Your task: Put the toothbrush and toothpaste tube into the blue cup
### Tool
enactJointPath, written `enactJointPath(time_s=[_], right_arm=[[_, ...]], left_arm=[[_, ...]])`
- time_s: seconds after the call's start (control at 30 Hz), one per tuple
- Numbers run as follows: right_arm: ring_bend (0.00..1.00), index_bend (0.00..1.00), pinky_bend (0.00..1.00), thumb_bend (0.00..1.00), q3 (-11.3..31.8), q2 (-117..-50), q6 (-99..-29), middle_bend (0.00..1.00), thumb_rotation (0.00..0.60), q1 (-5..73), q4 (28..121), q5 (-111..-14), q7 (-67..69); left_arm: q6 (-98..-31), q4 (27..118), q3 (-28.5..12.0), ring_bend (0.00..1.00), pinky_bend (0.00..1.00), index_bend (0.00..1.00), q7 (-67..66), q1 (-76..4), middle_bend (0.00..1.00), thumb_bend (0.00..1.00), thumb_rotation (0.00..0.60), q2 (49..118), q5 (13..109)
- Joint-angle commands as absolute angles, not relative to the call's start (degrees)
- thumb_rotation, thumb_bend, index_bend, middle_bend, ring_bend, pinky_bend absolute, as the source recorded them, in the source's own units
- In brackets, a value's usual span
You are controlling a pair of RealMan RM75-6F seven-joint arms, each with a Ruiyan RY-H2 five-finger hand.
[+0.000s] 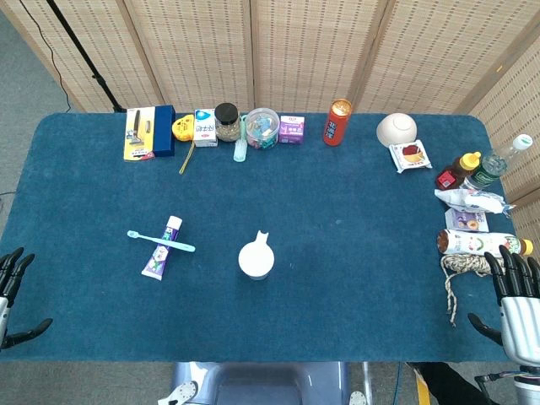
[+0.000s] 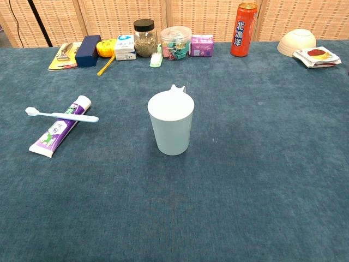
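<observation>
Starting configuration, with the blue cup (image 2: 170,123) as reference. The cup stands upright and empty near the middle of the blue table (image 1: 354,278), its small tab facing away from the robot. Left of the cup, well apart from it, lies the toothpaste tube (image 2: 60,132), flat on the cloth with its white cap pointing away from the robot. The toothbrush (image 2: 61,115) rests across the tube (touching it, bristle head further from the cup). Neither item is in the cup, so the task appears not yet begun; the step in hand is judged to be the first reach.

The left hand (image 1: 12,291) sits at the table's near-left edge, far left of the cup, fingers spread and holding nothing. The right hand (image 1: 516,304) sits at the near-right edge, far right of the cup, also released and empty.

The next move likely calls for the left hand, being on the toothbrush's side of the cup, to lift the thin brush off the tube without shifting the tube, then stand it in the cup's mouth without tipping the light cup.
</observation>
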State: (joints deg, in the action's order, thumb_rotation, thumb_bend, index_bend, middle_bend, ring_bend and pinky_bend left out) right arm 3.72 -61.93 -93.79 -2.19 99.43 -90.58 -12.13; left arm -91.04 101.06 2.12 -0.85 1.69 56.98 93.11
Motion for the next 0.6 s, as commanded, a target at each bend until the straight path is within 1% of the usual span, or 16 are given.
enactJointPath(time_s=[0.03,0.4,0.6], right_arm=[[0.0,0.0,0.0,0.0,3.7,-61.9,-93.8,0.0,0.6,-2.2,99.4,-90.6,-12.1],[0.0,0.0,0.0,0.0,3.7,-61.2,-94.4,0.0,0.6,-2.5,99.9,-90.9,-10.7],[0.0,0.0,0.0,0.0,3.6,-60.9,-94.4,0.0,0.6,-2.5,100.0,-90.8,-10.3]], left_arm=[[-91.0,101.1,2.1,0.0,0.0,0.0,-0.8,1.7,0.0,0.03,0.6,56.9,93.1],[-91.2,101.1,2.3,0.0,0.0,0.0,0.0,1.9,0.0,0.03,0.6,56.8,93.1],[-89.5,101.1,2.6,0.0,0.0,0.0,1.9,1.0,0.0,0.03,0.6,56.1,93.4]])
